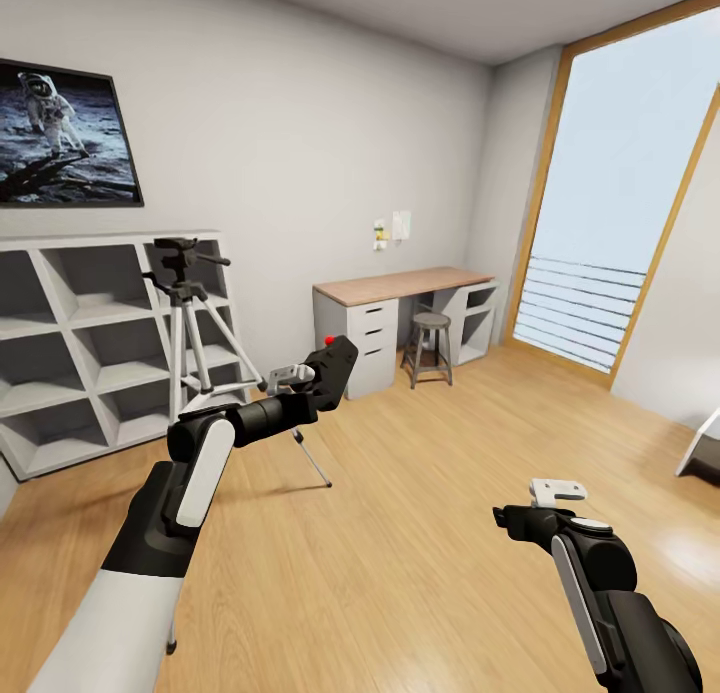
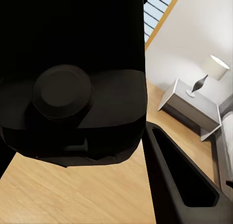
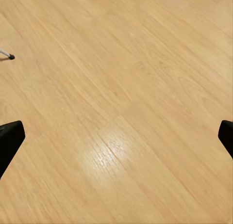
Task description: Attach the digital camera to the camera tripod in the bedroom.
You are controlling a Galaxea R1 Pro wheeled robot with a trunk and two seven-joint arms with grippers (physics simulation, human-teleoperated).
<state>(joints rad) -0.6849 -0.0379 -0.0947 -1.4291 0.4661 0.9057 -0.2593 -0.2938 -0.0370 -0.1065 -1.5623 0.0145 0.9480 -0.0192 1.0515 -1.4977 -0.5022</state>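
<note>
The digital camera (image 1: 334, 363), black with a red dot on its top corner, is held out in front of me with my left gripper (image 1: 322, 373) shut on it. In the left wrist view its dark body and round lens (image 2: 73, 98) loom close, with one finger (image 2: 179, 180) beside it. The camera tripod (image 1: 186, 318) stands on silver legs before the white shelves, just left of and behind the camera, its dark head level with the top shelf. My right gripper (image 1: 515, 521) hangs open over bare floor; one tripod foot (image 3: 9, 56) shows in the right wrist view.
White cube shelves (image 1: 80, 353) line the left wall under an astronaut poster (image 1: 62, 138). A desk (image 1: 400, 285) with a stool (image 1: 430, 345) stands at the back. A tall window (image 1: 620, 203) is at right. A nightstand with a lamp (image 2: 194, 105) shows beyond the camera.
</note>
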